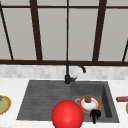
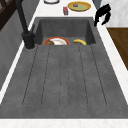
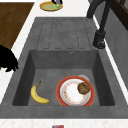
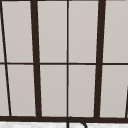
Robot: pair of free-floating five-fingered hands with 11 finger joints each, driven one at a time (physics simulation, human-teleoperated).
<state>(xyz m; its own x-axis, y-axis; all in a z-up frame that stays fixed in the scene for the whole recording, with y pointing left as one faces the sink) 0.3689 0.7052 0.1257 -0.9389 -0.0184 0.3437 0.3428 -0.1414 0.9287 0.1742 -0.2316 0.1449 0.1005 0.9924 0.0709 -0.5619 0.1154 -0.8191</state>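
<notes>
In the front view a hand (image 1: 95, 115) is hanging at the lower right, over the sink's (image 1: 40, 95) front rim and just below the plate (image 1: 90, 103) — it sits at the picture's right, so it is the right hand. Its fingers are drooping in a loose curl, gripping nothing. A big red ball (image 1: 67, 115) is filling the bottom centre, hiding part of the basin. The tap (image 1: 71, 71) is standing behind.

The left side view is showing what the ball covers: a banana (image 2: 79, 42) lying in the basin beside the plate (image 2: 57, 41). The hand (image 2: 102, 14) is hovering at the upper right, above the counter edge, fingers bent downward and apart from everything.

The right side view is looking down into the basin — banana (image 3: 38, 94) at lower left, plate (image 3: 75, 93) with a brown lump (image 3: 83, 87) on it. The hand (image 3: 7, 60) is showing at the left edge.

The upper view is giving the window (image 4: 67, 57).
</notes>
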